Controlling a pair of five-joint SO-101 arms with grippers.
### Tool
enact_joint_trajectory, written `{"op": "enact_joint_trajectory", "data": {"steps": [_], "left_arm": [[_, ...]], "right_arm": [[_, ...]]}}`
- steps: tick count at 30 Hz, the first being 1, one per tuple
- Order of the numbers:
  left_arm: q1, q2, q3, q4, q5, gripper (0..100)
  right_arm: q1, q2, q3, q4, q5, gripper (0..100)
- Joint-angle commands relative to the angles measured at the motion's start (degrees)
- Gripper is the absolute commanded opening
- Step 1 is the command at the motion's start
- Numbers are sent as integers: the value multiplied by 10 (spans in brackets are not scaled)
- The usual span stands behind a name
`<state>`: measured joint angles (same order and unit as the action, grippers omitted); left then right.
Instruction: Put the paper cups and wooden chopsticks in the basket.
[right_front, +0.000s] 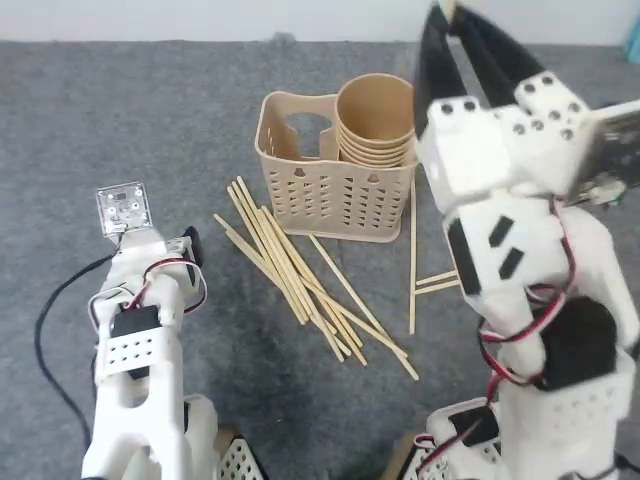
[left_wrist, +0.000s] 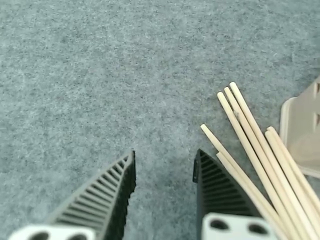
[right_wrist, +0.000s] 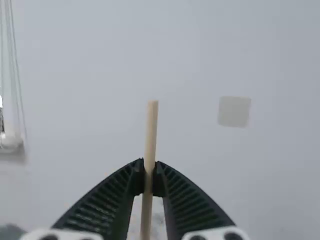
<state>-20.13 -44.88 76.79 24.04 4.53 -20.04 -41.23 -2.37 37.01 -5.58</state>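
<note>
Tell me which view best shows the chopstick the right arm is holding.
Right wrist view: the held chopstick stands clamped in the shut jaws of the right gripper, end in plain sight. The high view catches its tip above that gripper. The left wrist view has loose chopsticks on the carpet.

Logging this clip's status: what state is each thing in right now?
basket: upright on the carpet.
paper cups: stacked, inside the basket.
loose chopsticks: lying on carpet, outside basket.
held chopstick: clamped in the right gripper, raised.
right gripper: jaws shut on the held chopstick.
left gripper: jaws open, empty, over carpet.
</note>
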Motion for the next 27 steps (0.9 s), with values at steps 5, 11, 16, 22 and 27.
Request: {"op": "enact_joint_trajectory", "data": {"steps": [5,11,16,22,27], "left_arm": [[-6,-12,-7,-18,5,184],[-5,-12,-8,-18,5,184],[-5,-12,-7,-31,5,184],[-5,-12,-6,-36,7,184],[-5,-12,-6,-36,6,184]], "right_arm": [[-6,128,-20,-151,-92,8],[-10,201,-22,-222,-110,8],[-10,242,-20,-231,-111,8],[-10,284,18,-236,-128,35],[-9,299,28,-233,-195,157]]}}
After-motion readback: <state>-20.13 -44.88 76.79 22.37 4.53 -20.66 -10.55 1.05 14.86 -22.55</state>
